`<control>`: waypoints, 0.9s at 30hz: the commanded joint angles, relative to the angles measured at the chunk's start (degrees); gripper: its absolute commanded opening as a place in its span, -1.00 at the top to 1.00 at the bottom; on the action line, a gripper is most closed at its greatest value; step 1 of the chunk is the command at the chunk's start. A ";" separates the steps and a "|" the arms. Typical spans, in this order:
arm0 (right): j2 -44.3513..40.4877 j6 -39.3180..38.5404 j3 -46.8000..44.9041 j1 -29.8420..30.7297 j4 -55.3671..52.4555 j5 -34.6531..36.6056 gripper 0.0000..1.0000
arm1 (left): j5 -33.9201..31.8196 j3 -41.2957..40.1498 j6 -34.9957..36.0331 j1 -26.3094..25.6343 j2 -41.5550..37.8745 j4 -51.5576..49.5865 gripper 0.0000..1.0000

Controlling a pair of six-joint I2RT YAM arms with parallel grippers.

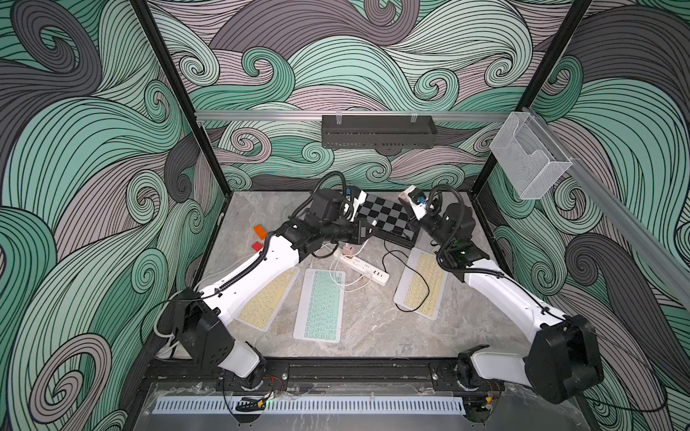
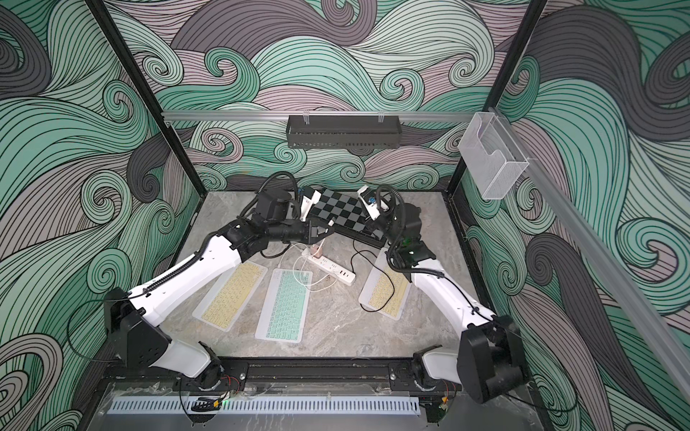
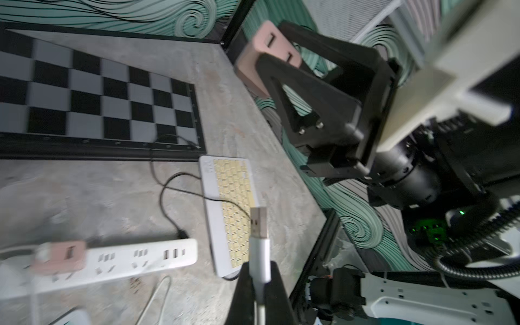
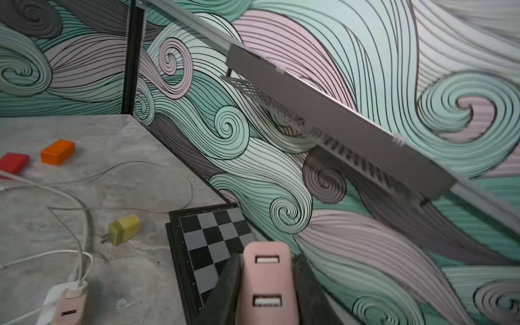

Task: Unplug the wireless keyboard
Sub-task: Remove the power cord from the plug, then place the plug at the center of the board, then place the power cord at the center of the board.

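Notably, taking the far wall as twelve o'clock, the teal keyboard (image 1: 321, 304) lies flat on the marble-patterned table (image 1: 373, 336), just toward six o'clock from centre. Its key lettering is too small to read. A thin white cord (image 1: 345, 285) loops over its far right corner, but whether it is seated in the keyboard cannot be told. The left gripper (image 3: 259, 267) is clenched on a white plug (image 3: 259, 242), whose bare metal tongue stands clear of any socket. The right gripper (image 4: 267, 270) clamps a rounded pink adapter (image 4: 266, 284) with two rectangular ports, held aloft near the chessboard (image 1: 384, 218) at twelve o'clock. A glossy white power strip (image 1: 360, 266) lies between the chessboard and the teal keyboard, carrying a second adapter (image 1: 349, 250), also pink, at its far end. Two yellow keyboards flank the teal one. The left yellow keyboard (image 1: 269, 298), at eight o'clock, is partly hidden under the left arm. The right yellow keyboard (image 1: 422, 283), at three o'clock, is crossed by a black cord (image 1: 423, 283). An orange block (image 1: 260, 231) and a red block (image 1: 257, 245) sit at ten o'clock.
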 commanded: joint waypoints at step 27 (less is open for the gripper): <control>33.28 50.58 7.96 -23.94 -22.39 -15.89 0.49 | 10.43 3.39 9.95 -9.59 24.48 0.59 0.98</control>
